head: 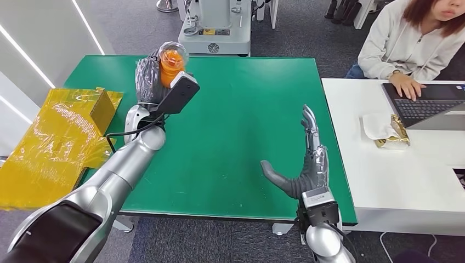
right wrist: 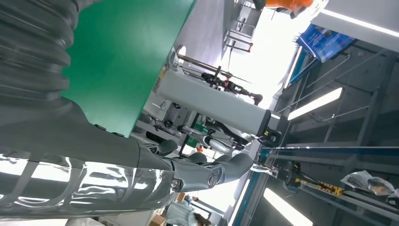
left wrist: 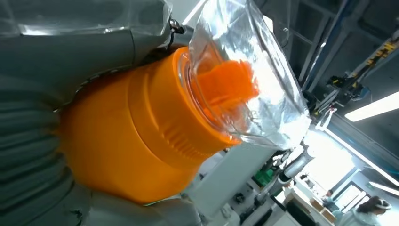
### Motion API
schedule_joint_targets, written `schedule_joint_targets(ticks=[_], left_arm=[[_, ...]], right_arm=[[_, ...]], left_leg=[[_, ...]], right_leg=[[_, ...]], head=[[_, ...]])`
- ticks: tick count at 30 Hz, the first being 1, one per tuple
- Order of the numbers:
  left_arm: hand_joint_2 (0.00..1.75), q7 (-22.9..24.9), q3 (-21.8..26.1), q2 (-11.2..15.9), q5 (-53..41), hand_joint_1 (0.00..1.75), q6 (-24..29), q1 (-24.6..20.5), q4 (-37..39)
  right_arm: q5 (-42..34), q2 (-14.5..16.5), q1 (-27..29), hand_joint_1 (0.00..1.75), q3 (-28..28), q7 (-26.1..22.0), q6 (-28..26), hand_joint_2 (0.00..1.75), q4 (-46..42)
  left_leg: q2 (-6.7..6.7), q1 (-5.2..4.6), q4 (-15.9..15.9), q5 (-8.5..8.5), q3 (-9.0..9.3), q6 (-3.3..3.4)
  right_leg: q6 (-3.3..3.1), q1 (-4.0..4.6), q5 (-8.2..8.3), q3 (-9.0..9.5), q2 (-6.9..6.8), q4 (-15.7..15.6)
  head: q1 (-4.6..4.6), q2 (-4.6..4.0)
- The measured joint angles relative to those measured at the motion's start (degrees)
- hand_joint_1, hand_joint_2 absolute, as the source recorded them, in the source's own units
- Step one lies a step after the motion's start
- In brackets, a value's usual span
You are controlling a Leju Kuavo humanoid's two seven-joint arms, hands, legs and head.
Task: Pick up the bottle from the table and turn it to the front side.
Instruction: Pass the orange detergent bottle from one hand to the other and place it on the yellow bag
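Up over the far left part of the green table (head: 247,109), the left hand (head: 151,79) grips the bottle (head: 172,61) — an orange one with a clear cap — and holds it raised off the surface. From the left wrist, the bottle (left wrist: 141,141) lies wedged between the grey thumb and the ribbed cover, its clear cap (left wrist: 249,89) sticking out past the hand, with an orange spout showing inside the cap. The right hand (head: 304,167) hovers over the near right part of the table, holding nothing: its fingers (head: 310,129) are straight and spread, pointing away from the robot, the thumb stuck out to the left. It stands well apart from the bottle. On the left part of the table lies crinkled yellow wrapping (head: 52,145) with a small yellow box (head: 103,109) on it. Right of the green table is a white table (head: 406,181) — on it a laptop (head: 427,104) and a foil-wrapped packet (head: 390,131). A person (head: 408,41) in a pale hooded top sits at the far right, one hand on the laptop keys. A grey machine base (head: 216,27) stands beyond the table's far edge.
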Motion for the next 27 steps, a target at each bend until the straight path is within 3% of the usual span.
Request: schedule_joint_targets(ticks=[6,10,17,27], left_arm=[[1.75,9.41,4.24,2.63,-38.12,1.75,0.32,0.6,-2.03],[1.75,13.94,7.84,4.24,-51.4,1.75,0.32,0.89,-2.62],[1.75,19.9,10.02,8.46,-61.03,1.75,0.32,2.91,-3.87],[1.75,25.83,8.44,14.34,-61.69,1.75,0.32,6.24,-3.21]], right_arm=[[0.56,0.0,0.58,0.0,-0.03,0.1,0.69,1.75,-0.56],[0.14,-0.14,0.86,0.0,-0.19,0.15,0.64,1.75,-1.54],[-0.91,-0.99,1.21,0.0,-0.42,-0.09,0.42,1.75,-2.72],[-1.46,-1.48,2.58,0.0,-0.72,-1.3,-1.07,1.75,-3.3]], left_leg=[[0.04,0.01,-0.01,0.0,0.03,0.0],[0.04,0.02,-0.02,0.0,0.03,0.0],[0.08,0.01,-0.03,0.0,0.03,-0.01],[0.1,0.01,-0.04,0.0,0.04,-0.01]], right_leg=[[0.0,0.0,0.0,0.0,0.06,0.01],[-0.01,0.01,0.0,0.0,0.05,0.01],[-0.01,0.01,0.0,0.0,0.08,0.02],[-0.03,0.01,-0.02,-0.01,0.1,0.01]], head=[[0.0,0.0],[0.0,0.0],[0.01,0.0],[0.01,0.0]])
